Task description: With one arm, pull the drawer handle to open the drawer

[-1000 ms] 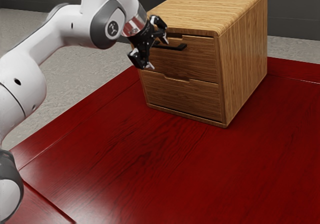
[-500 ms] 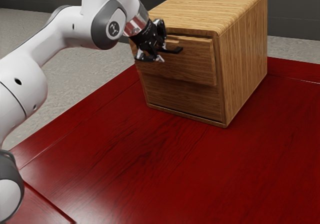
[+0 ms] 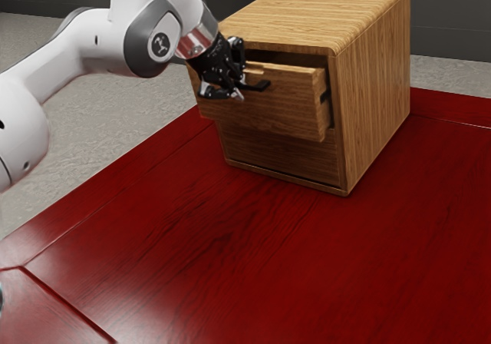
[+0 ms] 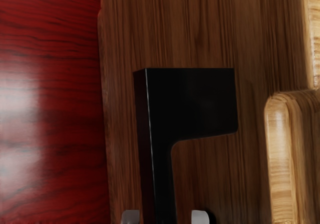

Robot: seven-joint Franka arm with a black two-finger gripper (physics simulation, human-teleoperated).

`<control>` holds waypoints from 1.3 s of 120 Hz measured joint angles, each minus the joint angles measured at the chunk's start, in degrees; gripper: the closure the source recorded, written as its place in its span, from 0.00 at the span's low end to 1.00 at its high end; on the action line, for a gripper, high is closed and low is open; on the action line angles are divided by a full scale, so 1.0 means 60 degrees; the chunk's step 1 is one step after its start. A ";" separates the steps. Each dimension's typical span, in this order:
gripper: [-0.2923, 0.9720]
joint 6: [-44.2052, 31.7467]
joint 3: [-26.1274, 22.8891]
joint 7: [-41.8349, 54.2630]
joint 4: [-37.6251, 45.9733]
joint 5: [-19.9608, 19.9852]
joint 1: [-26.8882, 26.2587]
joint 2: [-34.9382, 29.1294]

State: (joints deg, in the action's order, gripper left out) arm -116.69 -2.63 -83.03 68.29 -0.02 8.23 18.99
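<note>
claw [image 3: 229,83]: open around handle [image 4: 186,104]
drawer [image 3: 284,107]: partly out, behind claw
cabinet [image 3: 372,83]: beyond drawer
counter [image 3: 253,252]: red, below claw

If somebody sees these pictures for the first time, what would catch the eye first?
First, the wooden cabinet at the far side of the dark red table, with its upper drawer standing partway out. Next, the white arm coming in from the exterior view's left, its end effector open around the drawer's black handle.
</note>
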 joint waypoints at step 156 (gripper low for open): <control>0.85 -0.0586 0.0106 -0.0085 0.5015 -0.0037 -0.0016 -0.4031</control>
State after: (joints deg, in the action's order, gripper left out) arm -120.21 -1.99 -83.54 98.38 -0.25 8.13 -5.20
